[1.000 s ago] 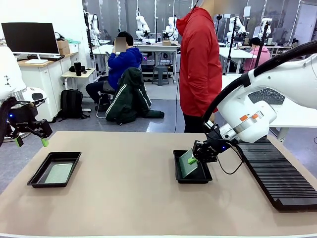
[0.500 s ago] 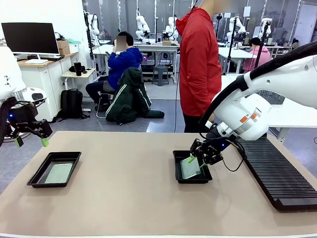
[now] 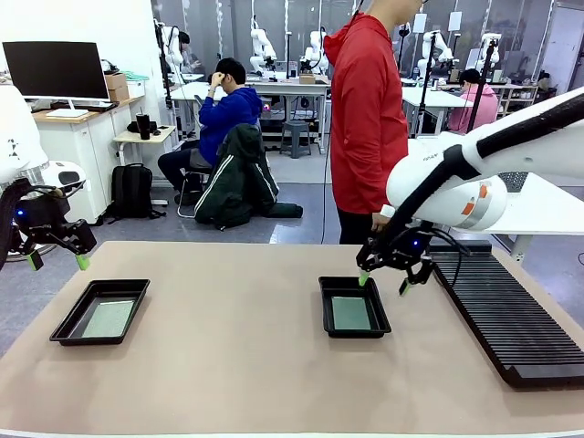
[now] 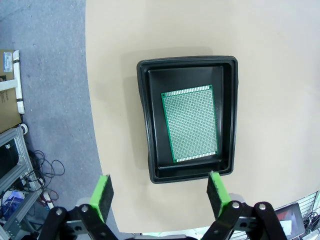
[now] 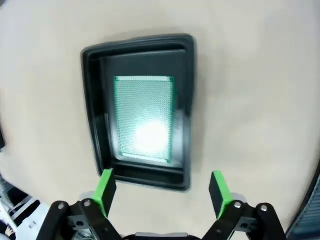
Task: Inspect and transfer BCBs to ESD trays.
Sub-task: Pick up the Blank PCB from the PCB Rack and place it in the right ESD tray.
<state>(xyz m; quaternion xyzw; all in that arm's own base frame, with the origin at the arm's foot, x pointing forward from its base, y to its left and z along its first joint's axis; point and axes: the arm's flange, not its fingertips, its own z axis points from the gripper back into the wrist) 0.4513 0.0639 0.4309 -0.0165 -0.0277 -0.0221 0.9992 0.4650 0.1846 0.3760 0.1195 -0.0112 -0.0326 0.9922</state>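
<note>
Two black ESD trays lie on the tan table. The left tray (image 3: 99,312) (image 4: 187,118) holds a green BCB (image 3: 108,318) (image 4: 190,123) flat on its floor. In the middle tray (image 3: 353,307) (image 5: 141,109) lies another green BCB (image 3: 350,313) (image 5: 143,118), also flat. My right gripper (image 3: 383,282) (image 5: 161,186) hovers open just above that tray's far right corner, nothing between its green pads. My left gripper (image 3: 57,260) (image 4: 160,190) hangs open and empty off the table's left edge, above and behind the left tray.
A long black ribbed rack (image 3: 506,315) runs along the table's right side. A person in a red jacket (image 3: 368,114) stands at the far edge, one hand (image 3: 380,222) low near my right arm. Bare tabletop (image 3: 228,347) lies between the trays.
My right gripper opened, let the green board drop flat into the middle tray, then rose and shifted right. The left arm stayed still.
</note>
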